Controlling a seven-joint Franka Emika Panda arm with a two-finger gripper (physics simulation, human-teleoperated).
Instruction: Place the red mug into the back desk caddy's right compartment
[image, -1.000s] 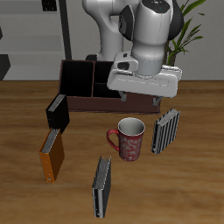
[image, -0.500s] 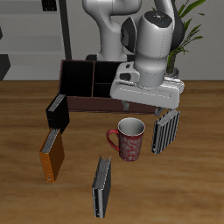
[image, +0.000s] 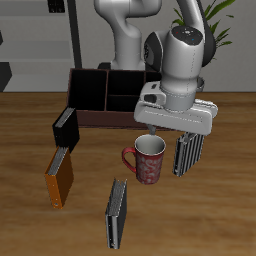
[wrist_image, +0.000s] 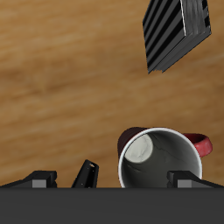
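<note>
Red mug (image: 146, 160) upright near the table's middle, well short of the front edge, handle (wrist_image: 200, 144) sticking out sideways. Probably rigid, light, glazed and slick; best pinched across the rim wall, away from the handle. No readable writing anywhere. Gripper (image: 152, 133) just above the rim; open. Striped book (image: 188, 149) just beside. Back desk caddy (image: 105, 93) farther back.

small red mug (image: 147, 160) with pale speckles and a white inside, below the white-and-grey robot gripper (image: 151, 133). beside it, an upright black-and-grey striped book (image: 189, 149). behind, a dark brown-black desk caddy (image: 96, 98) on the brown woodgrain table (image: 215, 215).
</note>
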